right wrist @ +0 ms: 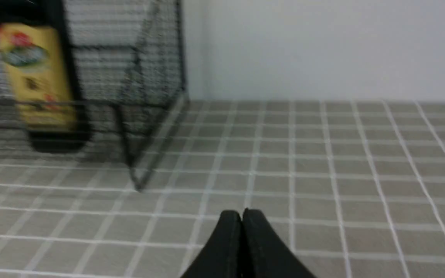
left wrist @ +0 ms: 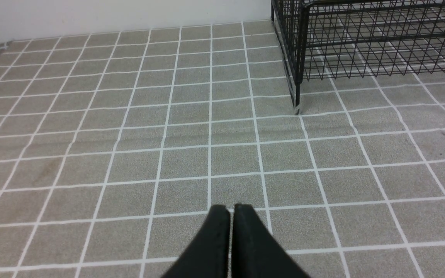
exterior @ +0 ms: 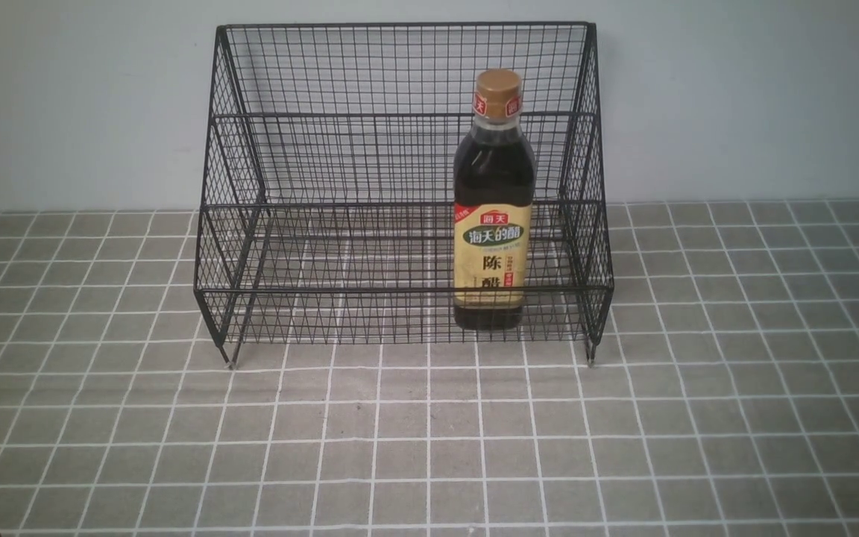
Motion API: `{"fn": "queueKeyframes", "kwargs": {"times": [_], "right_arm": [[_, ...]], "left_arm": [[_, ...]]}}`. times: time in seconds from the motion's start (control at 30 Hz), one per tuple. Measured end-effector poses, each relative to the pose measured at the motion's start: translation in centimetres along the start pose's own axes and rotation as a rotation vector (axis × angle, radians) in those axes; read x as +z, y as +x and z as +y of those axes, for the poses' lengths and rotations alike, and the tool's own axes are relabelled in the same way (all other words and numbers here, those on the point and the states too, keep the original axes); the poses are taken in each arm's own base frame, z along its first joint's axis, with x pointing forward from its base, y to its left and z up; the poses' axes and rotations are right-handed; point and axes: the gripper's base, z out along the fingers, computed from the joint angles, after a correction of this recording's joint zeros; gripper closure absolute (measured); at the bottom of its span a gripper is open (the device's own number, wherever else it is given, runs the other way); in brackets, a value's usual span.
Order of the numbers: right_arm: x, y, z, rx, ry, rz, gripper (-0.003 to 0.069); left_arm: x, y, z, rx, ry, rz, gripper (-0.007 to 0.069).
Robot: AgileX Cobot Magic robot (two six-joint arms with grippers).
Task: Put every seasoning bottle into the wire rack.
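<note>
1. Front view: I see the bottle (exterior: 493, 201) upright in the rack (exterior: 340, 194), at its right end, so I judge the job done. Neither gripper shows here.
2. Left wrist: my left gripper (left wrist: 231, 210) is closed and empty over bare tabletop (left wrist: 129, 154); the rack's corner lies ahead, off to one side.
3. Right wrist: my right gripper (right wrist: 242, 214) is closed, holding nothing, well clear of the bottle ahead.

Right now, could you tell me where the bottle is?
In the front view, the bottle stands upright inside the rack, on its lowest tier toward the robot's right, close to the right side wall.
</note>
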Motion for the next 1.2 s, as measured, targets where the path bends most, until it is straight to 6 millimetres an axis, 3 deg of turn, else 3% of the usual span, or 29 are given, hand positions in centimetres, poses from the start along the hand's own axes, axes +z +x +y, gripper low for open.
{"fn": "queueKeyframes", "kwargs": {"times": [1.2], "right_arm": [[0.07, 0.55, -0.31, 0.023, 0.051, -0.001, 0.0672]], "left_arm": [[0.00, 0.00, 0.00, 0.000, 0.000, 0.000, 0.0631]]}}
